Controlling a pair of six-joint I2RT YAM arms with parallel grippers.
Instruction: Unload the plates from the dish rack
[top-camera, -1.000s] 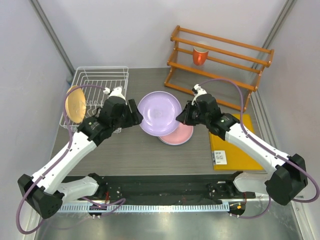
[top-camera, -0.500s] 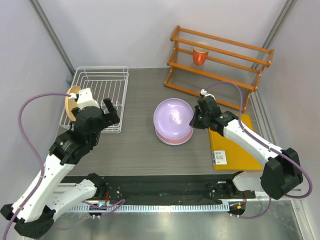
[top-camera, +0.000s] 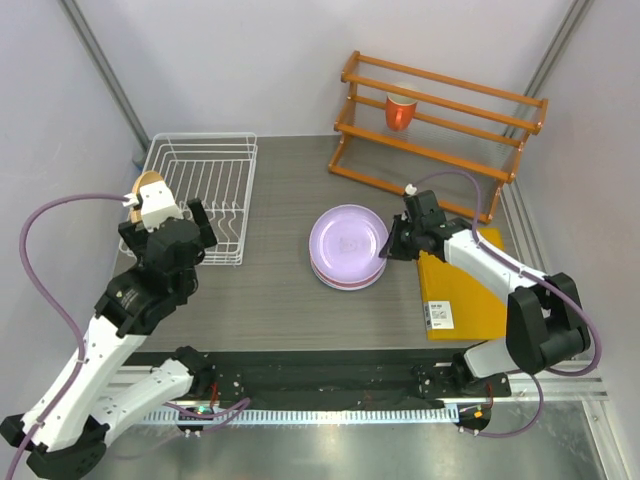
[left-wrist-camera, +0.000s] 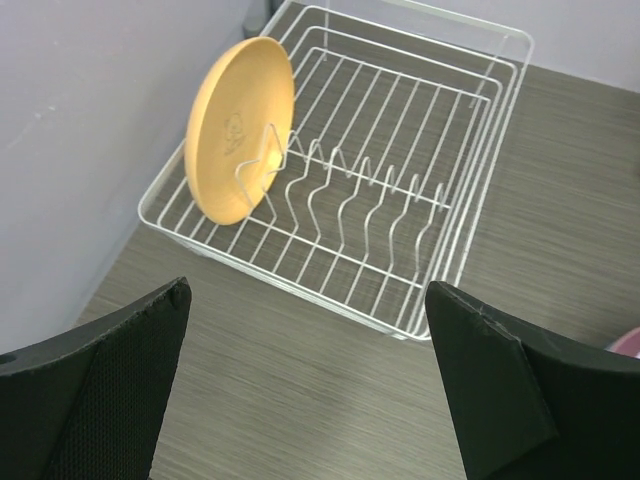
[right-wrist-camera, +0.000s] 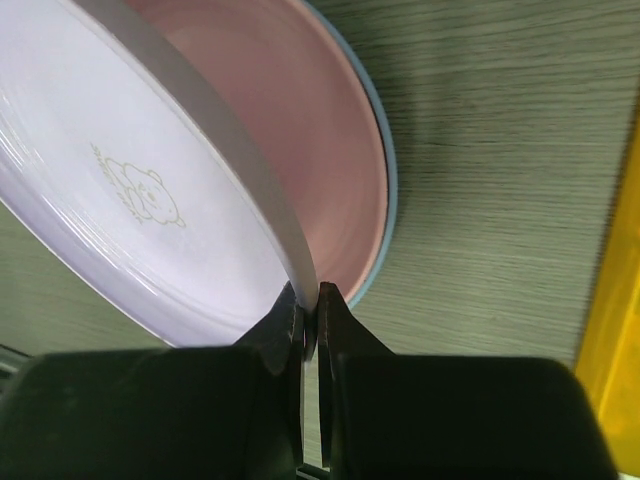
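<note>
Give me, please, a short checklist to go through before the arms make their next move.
1. Grip: the right hand is shut on the rim of the purple plate: ok.
2. Release: the purple plate lies flat on the pink plate: not ok; its gripped edge looks raised.
3. Stack: the pink plate sits on the blue plate: ok.
4. The left hand is open: ok.
5. The orange plate stands upright in the dish rack, nothing in front: ok.
6. The left hand is centred on the orange plate: not ok; the plate sits left of the gap.
</note>
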